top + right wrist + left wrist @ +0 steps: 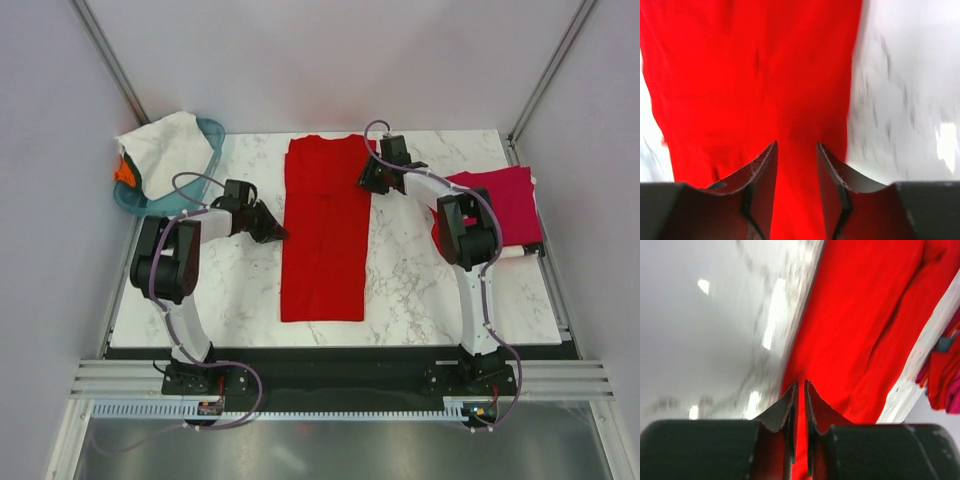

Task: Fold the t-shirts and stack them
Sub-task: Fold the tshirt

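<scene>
The bright red t-shirt (325,230) lies flat on the marble table (420,290), folded into a long narrow strip. My left gripper (275,232) is at its left edge, with the jaws shut to a thin slit (800,386) low over the red cloth (865,315); no cloth looks lifted. My right gripper (368,180) is open (796,147) over the strip's upper right edge (755,75). The crimson-pink shirt (505,200) lies folded at the right. The white shirt (165,150) lies in the basket.
The teal plastic basket (215,135) stands at the back left corner with the white shirt and something orange in it. Grey walls and metal posts close in the table on three sides. The crimson-pink cloth also shows at the right edge of the left wrist view (952,400).
</scene>
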Action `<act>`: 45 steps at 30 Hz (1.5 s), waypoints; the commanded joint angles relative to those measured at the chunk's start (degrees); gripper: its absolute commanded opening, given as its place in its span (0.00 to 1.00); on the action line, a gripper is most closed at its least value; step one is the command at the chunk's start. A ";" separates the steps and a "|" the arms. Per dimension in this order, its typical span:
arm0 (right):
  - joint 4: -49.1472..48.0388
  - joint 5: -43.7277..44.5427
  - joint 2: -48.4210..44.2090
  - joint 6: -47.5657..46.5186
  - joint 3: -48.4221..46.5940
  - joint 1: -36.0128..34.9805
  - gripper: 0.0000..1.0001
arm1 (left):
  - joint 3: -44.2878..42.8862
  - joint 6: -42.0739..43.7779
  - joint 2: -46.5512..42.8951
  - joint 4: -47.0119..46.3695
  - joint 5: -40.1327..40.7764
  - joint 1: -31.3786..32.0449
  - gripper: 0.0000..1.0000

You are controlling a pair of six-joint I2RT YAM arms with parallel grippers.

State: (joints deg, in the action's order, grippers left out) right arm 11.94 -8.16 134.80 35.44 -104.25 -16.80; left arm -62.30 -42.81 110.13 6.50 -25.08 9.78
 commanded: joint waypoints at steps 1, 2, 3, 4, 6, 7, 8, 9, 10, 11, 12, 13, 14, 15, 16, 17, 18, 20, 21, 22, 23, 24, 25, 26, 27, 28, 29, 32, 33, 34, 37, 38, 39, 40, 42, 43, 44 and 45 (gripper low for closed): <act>0.54 0.16 -10.77 -3.09 8.42 -1.66 0.45 | 5.07 -0.61 -9.54 0.17 0.91 0.59 0.17; -0.16 0.60 -13.23 -3.27 11.23 -2.70 0.47 | 7.52 -0.35 -11.32 0.44 0.91 0.59 0.23; -0.86 1.30 -18.38 -3.27 17.35 -3.32 0.47 | 8.85 0.09 -13.51 0.70 0.91 0.59 0.27; -1.48 1.74 -21.13 -3.19 20.80 -4.03 0.48 | 10.17 1.22 -17.10 1.14 0.82 0.59 0.30; -2.54 3.67 -28.49 -3.27 30.09 -6.57 0.49 | 13.95 2.20 -21.07 3.42 0.82 0.59 0.35; -2.54 4.20 -30.46 -3.27 32.94 -7.54 0.49 | 15.53 2.38 -23.01 3.69 0.56 0.59 0.38; -2.45 4.90 -32.39 -3.62 35.58 -9.55 0.49 | 18.85 2.55 -26.94 4.04 0.12 0.68 0.40; -2.02 5.43 -35.63 -3.54 40.13 -10.61 0.49 | 20.19 2.64 -28.63 4.48 -0.05 0.59 0.40; -1.49 6.83 -37.05 -3.62 42.18 -11.76 0.49 | 21.60 2.90 -30.48 5.18 -0.14 0.68 0.41; -0.09 7.54 -38.37 -3.45 43.94 -14.20 0.49 | 23.96 3.17 -33.02 5.53 -0.58 0.68 0.41; 0.62 7.81 -40.82 -3.01 47.17 -15.62 0.48 | 25.03 3.26 -34.35 6.58 -0.76 0.68 0.41; 1.41 10.42 -41.98 -2.57 48.68 -16.94 0.48 | 26.95 3.43 -35.32 7.03 -1.19 0.85 0.42; 2.28 10.88 -43.03 -2.05 50.09 -19.30 0.49 | 28.10 3.34 -36.29 7.21 -1.55 1.11 0.42; 2.55 11.15 -45.05 -0.82 52.89 -20.46 0.49 | 29.16 3.17 -38.13 7.30 -1.99 1.38 0.42; 2.82 11.33 -45.94 0.14 54.22 -21.51 0.49 | 30.13 2.73 -38.84 7.47 -2.42 1.64 0.42; 3.17 11.68 -46.73 0.94 56.41 -23.52 0.50 | 31.88 2.47 -39.63 7.47 -2.52 2.25 0.42; 3.35 12.03 -48.04 1.64 57.30 -24.50 0.50 | 32.85 2.20 -40.68 7.47 -2.52 2.52 0.42; 4.57 13.86 -48.93 3.93 58.97 -27.04 0.50 | 34.96 1.59 -41.22 7.47 -2.43 3.23 0.42; 4.75 13.96 -49.63 4.63 59.59 -27.67 0.50 | 35.49 1.50 -41.39 7.47 -2.43 3.49 0.42; 4.75 14.05 -49.98 5.86 60.21 -28.28 0.50 | 36.45 1.41 -41.40 7.56 -2.43 3.75 0.42; 4.75 14.40 -50.34 6.56 61.17 -29.60 0.50 | 36.81 1.32 -41.40 7.47 -2.52 3.84 0.42; 4.75 14.66 -50.69 7.09 61.53 -30.31 0.49 | 37.25 1.32 -41.31 7.56 -2.69 4.02 0.42; 4.75 14.67 -50.87 7.97 61.79 -30.92 0.49 | 37.95 1.32 -41.22 7.39 -2.69 4.37 0.42; 4.84 14.93 -50.95 8.24 62.40 -31.80 0.47 | 38.22 1.32 -41.13 7.30 -2.61 4.54 0.42; 4.76 15.19 -50.96 8.59 62.76 -32.15 0.46 | 38.48 1.32 -40.96 7.21 -2.78 4.72 0.42; 4.84 15.28 -51.22 9.38 63.11 -32.42 0.45 | 39.01 1.32 -40.96 7.21 -2.78 5.07 0.42; 5.10 15.46 -51.39 9.73 63.72 -32.86 0.43 | 39.19 1.32 -40.87 7.12 -2.78 5.25 0.42; 5.54 15.55 -53.32 10.61 64.78 -33.21 0.45 | 40.07 1.06 -40.60 7.03 -3.22 5.77 0.42; 5.55 15.46 -53.85 10.79 65.04 -33.39 0.46 | 40.24 0.80 -40.43 6.95 -3.22 6.04 0.42; 5.63 15.28 -54.38 10.88 65.31 -33.48 0.47 | 40.50 0.53 -40.43 7.03 -3.22 6.30 0.43; 5.98 15.02 -55.26 11.14 65.66 -33.83 0.47 | 40.94 0.27 -40.43 6.51 -3.39 6.83 0.42; 6.51 15.02 -55.26 11.14 65.58 -33.91 0.47 | 40.95 0.27 -40.25 6.42 -3.48 6.92 0.43; 6.77 15.02 -55.17 11.23 65.57 -34.00 0.47 | 40.95 0.27 -40.25 6.33 -3.66 7.09 0.43; 6.86 15.11 -55.26 11.32 65.66 -34.18 0.45 | 40.95 0.27 -40.08 6.24 -3.75 7.36 0.43; 6.95 15.02 -55.52 11.75 66.10 -34.35 0.41 | 41.12 0.18 -39.03 5.54 -3.75 7.71 0.43; 6.95 14.93 -55.61 11.93 66.36 -34.44 0.36 | 41.21 0.18 -38.67 5.19 -3.83 8.06 0.41; 6.95 14.76 -55.96 12.11 66.97 -34.62 0.34 | 41.82 -0.26 -37.98 4.06 -3.92 8.23 0.38; 6.95 14.76 -56.05 12.11 67.33 -34.62 0.32 | 42.35 -0.52 -37.88 3.35 -3.84 8.32 0.34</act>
State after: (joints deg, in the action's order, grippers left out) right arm 18.02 5.93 80.55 46.35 -38.28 -50.92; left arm -21.98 -42.37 70.72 11.90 -29.23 17.41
